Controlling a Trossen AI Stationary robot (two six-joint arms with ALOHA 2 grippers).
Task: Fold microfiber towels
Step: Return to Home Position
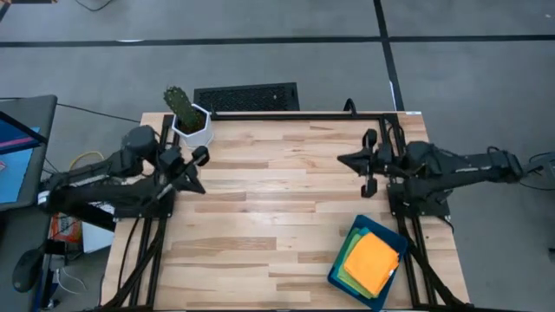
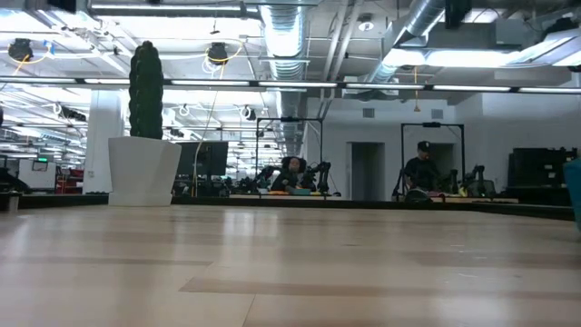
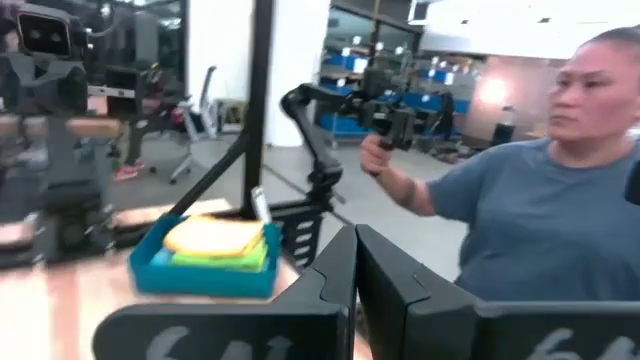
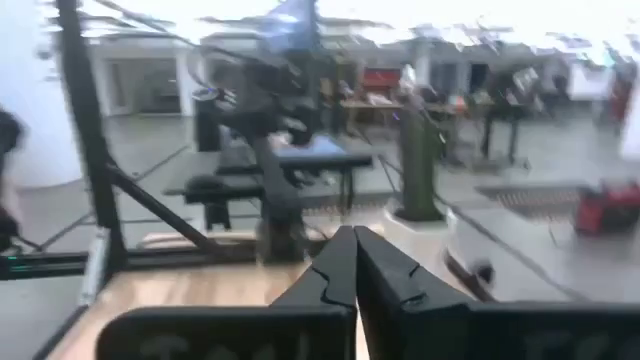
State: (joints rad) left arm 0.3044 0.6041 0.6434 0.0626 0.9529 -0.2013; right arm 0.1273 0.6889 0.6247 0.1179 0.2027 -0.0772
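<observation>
Pale wooden plank table [image 1: 277, 199] here: smooth boards with a soft satin sheen, grain and seams plain to see. On one corner of that table sits a blue rigid plastic-looking tray [image 1: 340, 270], holding soft, matt, fuzzy cloth: the orange microfiber towel [image 1: 373, 260] on top, a green microfiber towel [image 3: 225, 262] beneath it. Over at the table's opposite edge, a smooth white faceted pot [image 1: 195, 128] carries a rough, ribbed green cactus [image 1: 178, 102], and a matt black metal frame [image 1: 295, 115] runs along the table's border.
</observation>
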